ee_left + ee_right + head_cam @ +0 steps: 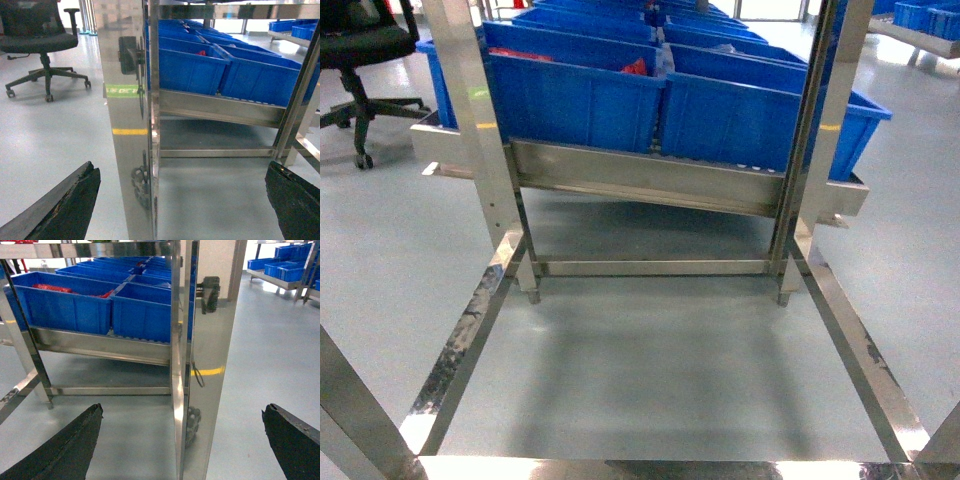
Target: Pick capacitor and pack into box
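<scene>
Glossy blue plastic bins sit in rows on a slanted brushed-steel rack; polished steel uprights stand close before both wrist cameras. Left hand and right hand — dark, rough-edged fingers spread wide, empty. No pink-beige box or capacitor in sight — a black office chair stands left

Two front blue bins and are heading two rows running back on one steel rack; further bins are too crowded to count. One office chair is standing on the floor.
</scene>
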You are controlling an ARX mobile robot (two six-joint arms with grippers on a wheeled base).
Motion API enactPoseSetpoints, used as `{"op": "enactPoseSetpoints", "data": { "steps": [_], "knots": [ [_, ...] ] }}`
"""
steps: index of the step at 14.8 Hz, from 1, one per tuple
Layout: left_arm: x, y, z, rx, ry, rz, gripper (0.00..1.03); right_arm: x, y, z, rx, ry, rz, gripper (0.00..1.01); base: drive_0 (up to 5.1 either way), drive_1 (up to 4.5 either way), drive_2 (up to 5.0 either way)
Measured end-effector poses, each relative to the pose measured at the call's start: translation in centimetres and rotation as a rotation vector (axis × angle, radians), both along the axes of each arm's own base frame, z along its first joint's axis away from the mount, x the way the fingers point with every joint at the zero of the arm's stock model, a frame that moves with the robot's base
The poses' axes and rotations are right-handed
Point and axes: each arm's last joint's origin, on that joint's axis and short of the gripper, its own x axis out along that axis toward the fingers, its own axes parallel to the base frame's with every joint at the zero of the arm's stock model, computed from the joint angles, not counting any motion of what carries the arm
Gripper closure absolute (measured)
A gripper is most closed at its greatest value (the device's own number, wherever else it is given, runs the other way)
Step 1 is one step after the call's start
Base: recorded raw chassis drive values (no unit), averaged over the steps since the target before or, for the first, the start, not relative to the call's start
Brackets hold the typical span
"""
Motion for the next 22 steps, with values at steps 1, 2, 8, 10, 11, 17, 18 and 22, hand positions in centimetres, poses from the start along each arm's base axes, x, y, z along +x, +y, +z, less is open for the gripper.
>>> {"op": "enactPoseSetpoints", "data": {
  "steps": [1,2,8,10,11,17,18,22],
  "knots": [
    [0.0,0.0,0.0,0.0,0.0,0.0,0.05,0.0,0.0,0.0,0.0,0.0,0.0,0.03,0.0,0.0,0.0],
    [0.0,0.0,0.0,0.0,0.0,0.0,0.05,0.0,0.0,0.0,0.0,0.0,0.0,0.03,0.0,0.0,0.0],
    [0.0,0.0,0.0,0.0,0.0,0.0,0.05,0.0,0.0,0.0,0.0,0.0,0.0,0.03,0.0,0.0,0.0],
    [0.0,0.0,0.0,0.0,0.0,0.0,0.05,0.0,0.0,0.0,0.0,0.0,0.0,0.03,0.0,0.0,0.0],
    [0.0,0.0,0.0,0.0,0.0,0.0,0.05,0.0,0.0,0.0,0.0,0.0,0.0,0.03,0.0,0.0,0.0],
    [0.0,0.0,0.0,0.0,0.0,0.0,0.05,0.0,0.0,0.0,0.0,0.0,0.0,0.03,0.0,0.0,0.0],
    [0.0,0.0,0.0,0.0,0.0,0.0,0.05,0.0,0.0,0.0,0.0,0.0,0.0,0.03,0.0,0.0,0.0],
    [0.0,0.0,0.0,0.0,0.0,0.0,0.05,0.0,0.0,0.0,0.0,0.0,0.0,0.03,0.0,0.0,0.0]
  ]
}}
